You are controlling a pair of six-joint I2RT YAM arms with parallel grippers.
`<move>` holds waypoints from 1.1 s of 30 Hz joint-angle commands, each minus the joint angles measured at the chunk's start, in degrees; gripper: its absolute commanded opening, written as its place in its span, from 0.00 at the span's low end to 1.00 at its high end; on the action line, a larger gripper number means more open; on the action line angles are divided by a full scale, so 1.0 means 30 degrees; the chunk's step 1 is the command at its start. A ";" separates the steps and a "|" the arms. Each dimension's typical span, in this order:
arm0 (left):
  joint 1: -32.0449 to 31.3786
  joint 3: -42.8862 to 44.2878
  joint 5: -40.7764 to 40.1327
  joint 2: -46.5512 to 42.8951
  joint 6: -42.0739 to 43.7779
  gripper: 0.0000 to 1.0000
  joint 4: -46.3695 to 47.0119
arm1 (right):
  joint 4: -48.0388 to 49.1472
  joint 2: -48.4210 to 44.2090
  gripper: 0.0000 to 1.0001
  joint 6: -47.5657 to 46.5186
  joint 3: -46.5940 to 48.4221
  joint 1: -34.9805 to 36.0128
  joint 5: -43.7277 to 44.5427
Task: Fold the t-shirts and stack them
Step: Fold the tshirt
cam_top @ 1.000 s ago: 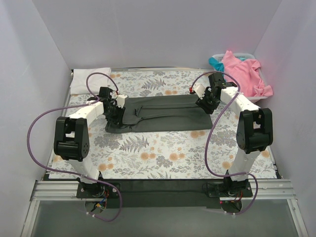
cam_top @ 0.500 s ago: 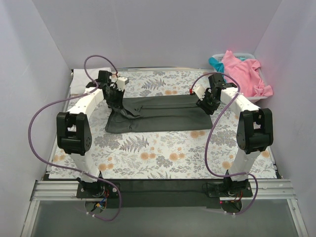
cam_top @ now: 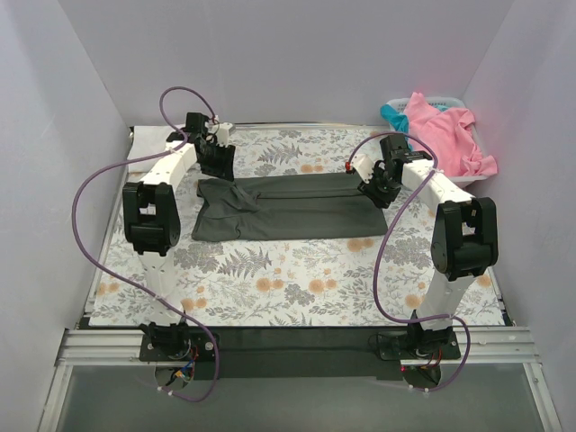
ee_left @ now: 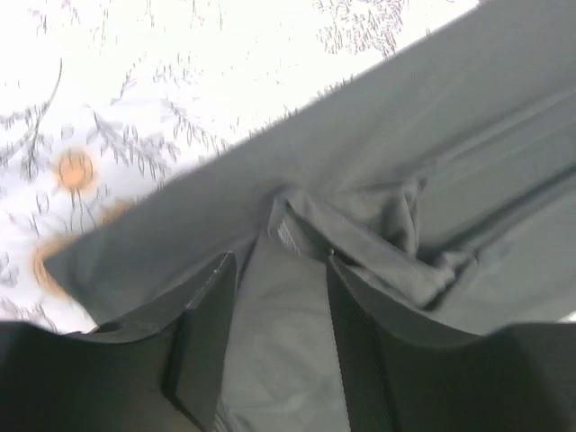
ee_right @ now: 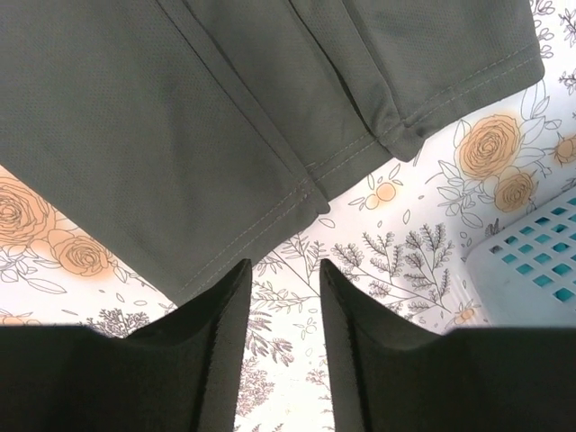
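Left arm (cam_top: 166, 175) is stretched out far-left, with the left gripper (cam_top: 214, 155) over the far-left corner of the grey shirt (cam_top: 297, 207). Its jaws are part open. The wrist view shows cloth below the gap but nothing pinched. The fingers (ee_left: 205, 342) sit over a bunched, crumpled fold at that end.

Right arm (cam_top: 441, 193) is bent at the elbow, with the right gripper (cam_top: 378, 186) at the shirt's right end. Its jaws are also part open and empty. The wrist view puts the tips over bare table cloth (ee_right: 378, 261), just off the shirt's hem.

Vs a second ago:
- The left gripper was at the shirt's near-left corner. It has swung to the far edge and opened.
- The shirt's left end has been pulled toward the far side. It now lies as a rumpled flap over the main strip.
- The right arm has barely moved, and its jaws have narrowed slightly.
- The rest of the shirt is unchanged: a long flat strip running left-right across the middle of the table.

Containers: there is one white basket (cam_top: 450, 102) at the far-right corner. The pink shirt (cam_top: 445, 135) is heaped in it and spills over the near rim. The teal shirt (cam_top: 392, 114) pokes out at its left side.

The white shirt (cam_top: 144, 153) is at the far-left corner, partly hidden behind the left arm.
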 commanded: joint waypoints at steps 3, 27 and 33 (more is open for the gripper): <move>0.0630 -0.3859 0.2063 -0.5097 -0.0773 0.32 0.0414 | -0.0176 -0.0100 0.31 0.0364 0.0546 -0.0050 -0.0994; -0.2212 -0.2209 0.0777 0.0754 -0.2678 0.20 0.1419 | -0.0176 0.4736 0.30 0.1216 0.1723 0.0770 -0.1524; -0.2007 -0.4077 0.1742 -0.2286 -0.2442 0.33 0.1268 | -0.0206 0.3334 0.28 0.0775 -0.1028 0.0799 -0.1025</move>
